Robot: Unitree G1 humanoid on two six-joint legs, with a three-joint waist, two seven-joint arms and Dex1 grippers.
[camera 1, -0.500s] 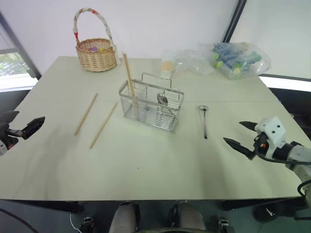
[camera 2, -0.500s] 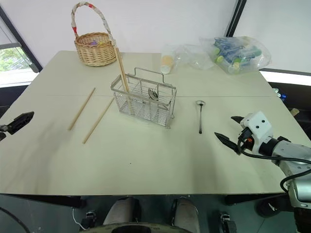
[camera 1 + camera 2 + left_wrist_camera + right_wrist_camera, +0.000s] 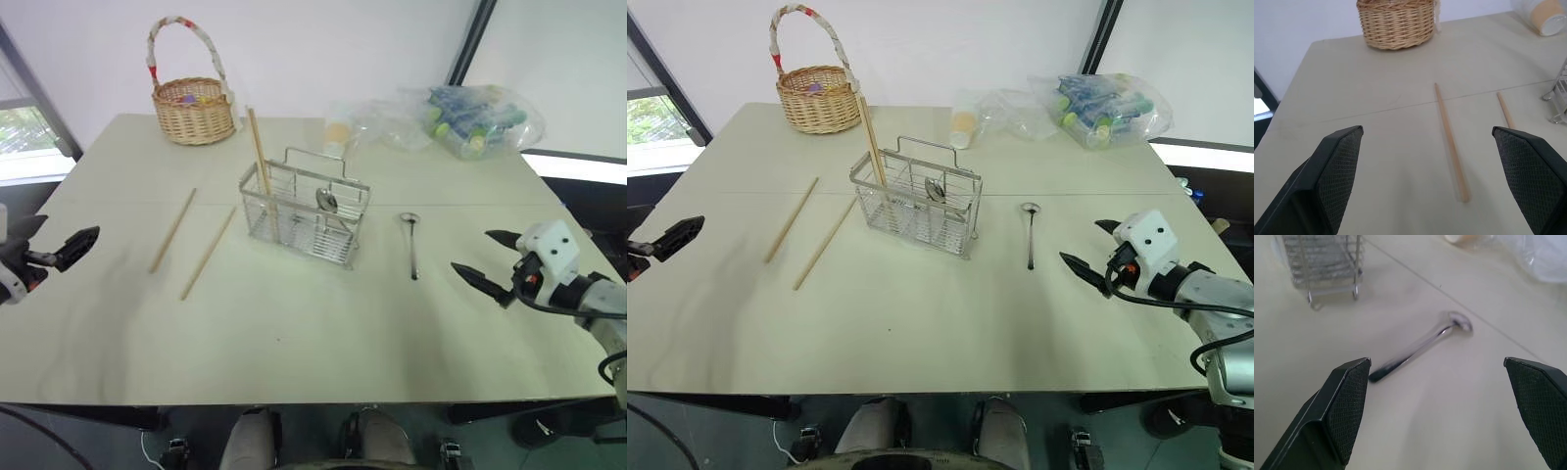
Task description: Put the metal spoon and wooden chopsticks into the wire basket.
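Chopsticks before the left gripper, metal spoon before the right — wire basket (image 3: 306, 211) mid-table.

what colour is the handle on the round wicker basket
White wrapping with red patches on the wicker basket handle; clearest in the right eye view.

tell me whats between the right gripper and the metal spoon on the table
Nothing: in the right wrist view, only bare table lies between the open right gripper and the metal spoon.
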